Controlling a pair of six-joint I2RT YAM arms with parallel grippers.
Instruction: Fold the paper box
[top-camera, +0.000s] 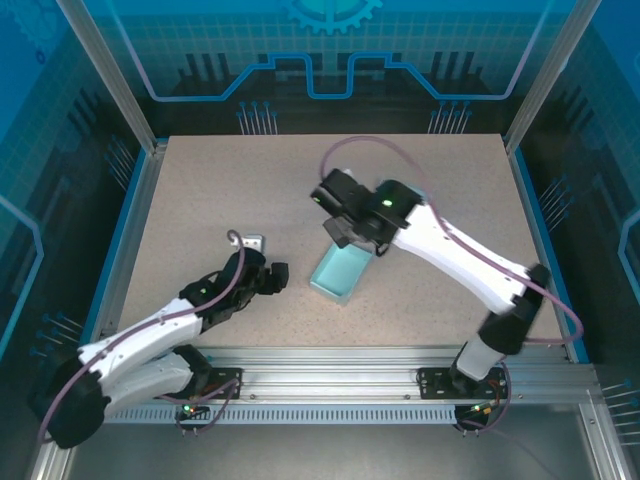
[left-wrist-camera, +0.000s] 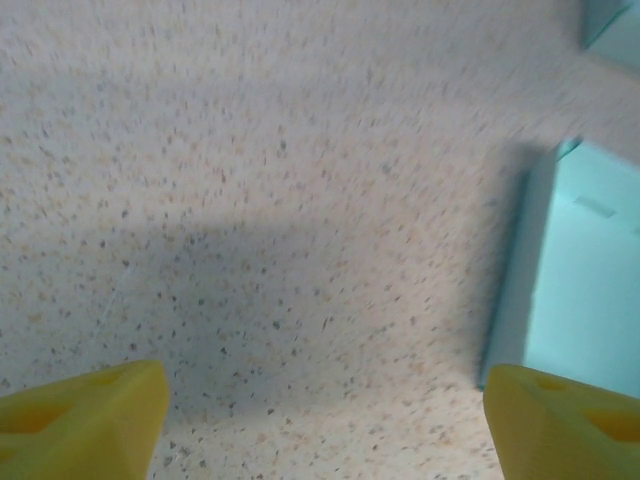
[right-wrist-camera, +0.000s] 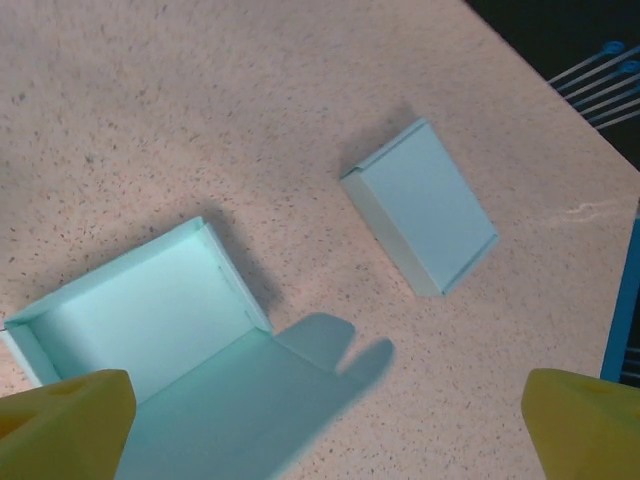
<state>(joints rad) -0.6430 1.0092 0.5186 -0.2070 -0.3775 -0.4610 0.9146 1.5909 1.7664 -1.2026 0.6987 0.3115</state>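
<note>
You've got the right gripper (right-wrist-camera: 328, 412) hanging over the open box (right-wrist-camera: 140, 310), lower left of the rt wrist frame. Its yellow fingers (right-wrist-camera: 70, 420) sit far apart in the two bottom corners, nothing pinched. My guess: it's held high & spread so you can take in the whole lid flap (right-wrist-camera: 270, 390) before coming down on it. That flap stands up from the box's edge, running toward lower centre w/ its tuck tab at the end, so the closing fold isn't done yet.

The left gripper (left-wrist-camera: 320, 400) is low over bare tabletop, also spread wide & empty, w/ a blue box (left-wrist-camera: 575, 280) at the right edge of its frame. It's prob. parked beside it to brace the box when the lid goes over. In the top view that blue box sits mid-frame between the two grippers, just below the rt one. Can tell there that it's the open one.

Count: 2 grippers, both spread, both empty. 2 boxes in the rt wrist view: 1 open tray w/ 1 flap standing up, & 1 closed box (right-wrist-camera: 420, 205) centre-right, apart from the tray. It looks already folded.
</note>
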